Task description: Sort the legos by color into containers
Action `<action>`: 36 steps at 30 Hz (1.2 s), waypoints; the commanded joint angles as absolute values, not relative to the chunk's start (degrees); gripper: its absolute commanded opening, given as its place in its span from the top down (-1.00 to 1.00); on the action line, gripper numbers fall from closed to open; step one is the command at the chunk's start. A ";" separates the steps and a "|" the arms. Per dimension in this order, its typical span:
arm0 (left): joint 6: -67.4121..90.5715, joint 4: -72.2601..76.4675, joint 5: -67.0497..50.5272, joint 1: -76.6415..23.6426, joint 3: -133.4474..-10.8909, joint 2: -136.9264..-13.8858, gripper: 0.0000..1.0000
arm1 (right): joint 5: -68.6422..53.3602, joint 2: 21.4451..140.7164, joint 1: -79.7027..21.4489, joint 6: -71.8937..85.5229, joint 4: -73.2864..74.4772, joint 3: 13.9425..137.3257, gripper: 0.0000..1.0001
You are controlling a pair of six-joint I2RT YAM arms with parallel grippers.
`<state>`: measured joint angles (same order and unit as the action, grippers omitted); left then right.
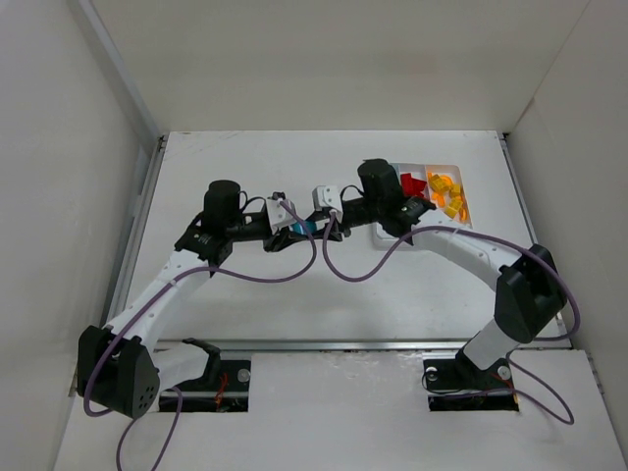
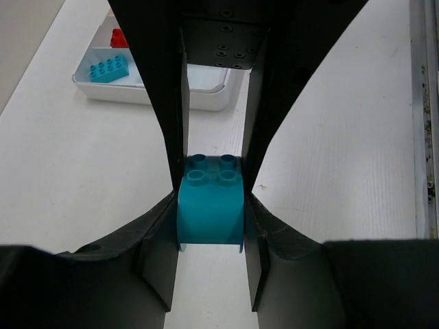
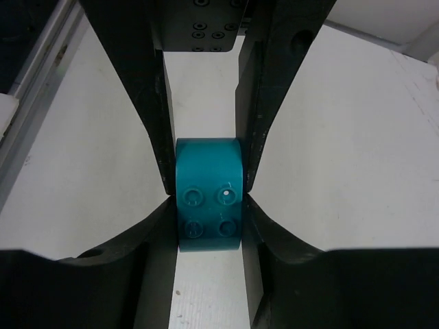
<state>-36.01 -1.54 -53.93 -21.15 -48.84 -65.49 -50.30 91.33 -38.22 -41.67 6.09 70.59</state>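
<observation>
On the counter point(image 1: 294, 162), a tray point(image 2: 123, 92) of red and yellow legos point(image 1: 412, 184) sits at 2 o'clock. At centre, left end effector point(image 2: 212, 184) from 9 o'clock and right end effector point(image 3: 206, 185) from 3 o'clock both clamp one teal brick point(image 2: 210, 216).

A curved brick point(image 1: 309, 228) sits between both arms' jaws, left of the tray point(image 2: 123, 92) (other bricks point(image 1: 446, 196) inside it).

- White shells are covering the long links of the left arm point(image 1: 162, 285) and right arm point(image 1: 461, 245), with black housings point(image 1: 224, 199) capping every joint.
- Thin purple cables point(image 1: 343, 279) are looping loosely off both arms.
- White blocks point(image 1: 282, 211) are sitting at the wrists.
- Matte black fingers point(image 2: 154, 82) are tapering; small dark screws point(image 2: 223, 31) are dotting the plate point(image 2: 212, 41) behind them.
</observation>
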 commanded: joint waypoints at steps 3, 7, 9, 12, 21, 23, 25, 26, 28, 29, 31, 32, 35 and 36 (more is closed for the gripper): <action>-35.34 -0.09 -57.39 -21.45 -51.24 -63.98 1.00 | -53.17 92.90 -38.67 -42.98 8.34 74.88 1.00; -34.80 1.58 -57.39 -21.45 -50.19 -63.98 1.00 | -52.65 93.43 -38.67 -42.98 9.58 75.41 1.00; -34.80 1.58 -57.39 -21.45 -50.19 -63.98 0.88 | -50.28 93.43 -38.67 -42.98 9.58 75.41 1.00; -34.28 2.20 -56.87 -21.45 -49.66 -63.98 0.82 | -49.75 92.90 -38.67 -42.98 9.58 74.88 1.00; -33.13 3.43 -55.72 -21.45 -49.13 -63.46 0.59 | -49.22 92.90 -38.67 -42.98 9.58 74.88 1.00; -33.13 3.43 -55.72 -21.45 -49.13 -63.46 0.59 | -48.69 92.90 -38.67 -42.98 9.58 74.88 1.00; -33.13 3.96 -55.20 -21.45 -49.13 -63.46 0.56 | -48.08 92.90 -38.67 -42.98 9.58 74.88 1.00; -33.13 3.96 -55.20 -21.45 -49.13 -63.46 0.56 | -48.08 92.90 -38.67 -42.98 9.58 74.88 1.00; -33.13 3.96 -55.20 -21.45 -49.13 -63.46 0.46 | -47.55 92.90 -38.67 -42.98 9.58 74.88 1.00; -33.13 3.96 -55.20 -21.45 -49.13 -63.46 0.43 | -47.55 92.90 -38.67 -42.98 9.58 74.88 1.00; -33.13 3.96 -55.20 -21.45 -49.13 -63.46 0.41 | -47.55 92.37 -38.67 -42.98 9.58 74.88 1.00; -33.13 3.96 -55.20 -21.45 -49.13 -63.46 0.35 | -47.55 92.37 -38.67 -42.98 9.58 74.88 1.00; -33.13 3.96 -55.20 -21.45 -49.13 -63.46 0.19 | -47.55 92.37 -38.67 -42.98 9.58 74.88 1.00; -33.13 3.96 -55.20 -21.45 -49.13 -63.46 0.19 | -47.55 92.37 -38.67 -42.98 9.58 74.88 1.00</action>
